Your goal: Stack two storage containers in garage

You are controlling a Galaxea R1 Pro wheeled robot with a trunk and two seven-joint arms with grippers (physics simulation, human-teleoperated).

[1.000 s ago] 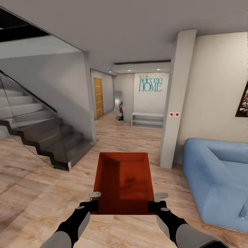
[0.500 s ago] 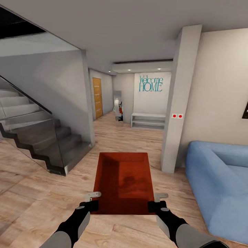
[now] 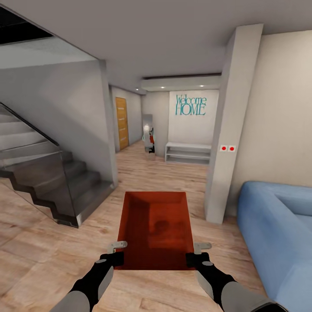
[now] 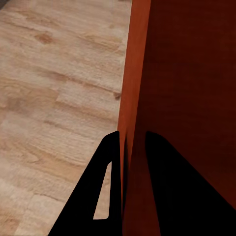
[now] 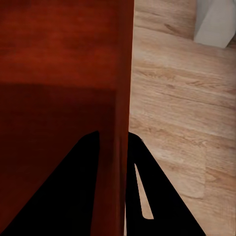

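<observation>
Nearest the robot, the left gripper [image 3: 116,252] and the right gripper [image 3: 197,253] each pinch a long side wall of one storage container [image 3: 155,229], carried level in front of the trunk above the wood-plank floor [image 3: 39,242]. In the left wrist view the left gripper's jaws straddle the thin red-orange wall, one finger [image 4: 105,196] outside and the other inside the bin; the right wrist view shows the same on the opposite wall, with the outer finger [image 5: 147,196] over the planks. Both pairs of jaws look pressed onto the wall, though the dark fingers hide the contact itself. The bin is empty, its far end pointing ahead toward the hallway.

To the right sits the blue sofa [image 3: 277,234], so the robot is in the living room. Beyond the bin stand a white pillar [image 3: 227,130] with two small red dots and, on the left, a dark staircase [image 3: 52,182] behind glass. Farther on, the hallway holds a low white shelf unit [image 3: 187,152] and a wooden door [image 3: 122,123]. On the far wall, teal lettering [image 3: 190,105] reads "Welcome HOME".

As for progress, I judge this an early stage: one container is in hand and being carried, no garage is in sight, and nothing has yet been set down or stacked. The second container remains to be fetched.
</observation>
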